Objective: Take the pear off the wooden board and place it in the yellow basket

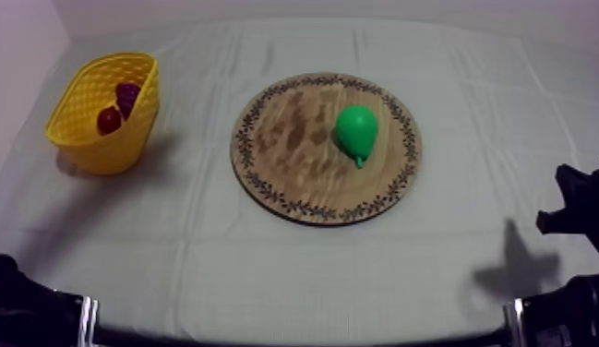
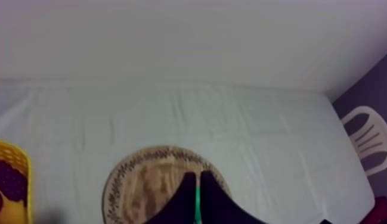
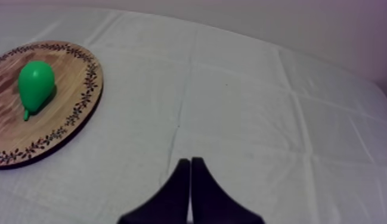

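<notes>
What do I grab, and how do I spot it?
Find the wooden board mid-table, right of the basket. The pear lies alone on the board's right half. It is bright green; the grapes and small red fruit in the basket are dark.

I am seeing the pear (image 1: 356, 129) glowing a bright, even green against the wooden board (image 1: 284, 138), which is showing warm brown with darker streaks of grain and a ring of small dark leaf sprigs round its rim. The yellow basket (image 1: 113, 148) is wearing a fine lattice of holes over its wall. In it a bunch of grapes (image 1: 127, 95) is showing dark purple and a small red fruit (image 1: 109, 120) a deep red. The cloth (image 1: 266, 268) is lying grey-white, crossed by a grid of pale fold lines. My left gripper (image 2: 197, 176) and right gripper (image 3: 190, 159) are showing plain black, and a plastic chair (image 2: 368, 140) is showing white.
</notes>
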`<state>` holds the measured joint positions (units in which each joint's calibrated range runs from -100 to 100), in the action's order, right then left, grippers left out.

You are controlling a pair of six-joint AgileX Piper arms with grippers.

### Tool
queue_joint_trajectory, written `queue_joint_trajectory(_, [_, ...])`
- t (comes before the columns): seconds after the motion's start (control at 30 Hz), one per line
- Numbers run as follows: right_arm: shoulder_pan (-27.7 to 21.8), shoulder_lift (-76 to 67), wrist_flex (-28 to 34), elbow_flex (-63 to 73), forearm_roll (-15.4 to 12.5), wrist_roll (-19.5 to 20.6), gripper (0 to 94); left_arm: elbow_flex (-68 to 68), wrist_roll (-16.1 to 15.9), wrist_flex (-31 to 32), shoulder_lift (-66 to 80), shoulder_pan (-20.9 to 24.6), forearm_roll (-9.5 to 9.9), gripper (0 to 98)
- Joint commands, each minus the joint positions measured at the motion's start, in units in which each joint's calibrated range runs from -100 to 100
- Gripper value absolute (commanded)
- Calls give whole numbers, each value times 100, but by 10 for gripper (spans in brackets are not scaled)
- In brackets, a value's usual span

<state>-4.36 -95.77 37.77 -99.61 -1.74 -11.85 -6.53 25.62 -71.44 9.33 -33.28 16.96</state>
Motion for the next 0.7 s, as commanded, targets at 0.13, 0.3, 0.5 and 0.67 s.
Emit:
queue_joint_trajectory(0.13, [0, 1, -3, -5, 1, 1, 5, -670, 239, -286, -898, -317, 14, 0])
queue_joint_trajectory(0.3, [0, 1, -3, -5, 1, 1, 5, -1055, 447, -438, -1636, -558, 108, 0])
queue_joint_trajectory(0.5, [0, 1, -3, -5, 1, 1, 5, -1319, 669, -479, -2471, -718, 261, 0])
queue_joint_trajectory(0.67, [0, 1, -3, -5, 1, 1, 5, -1501, 801, -462, -3057, -784, 316, 0])
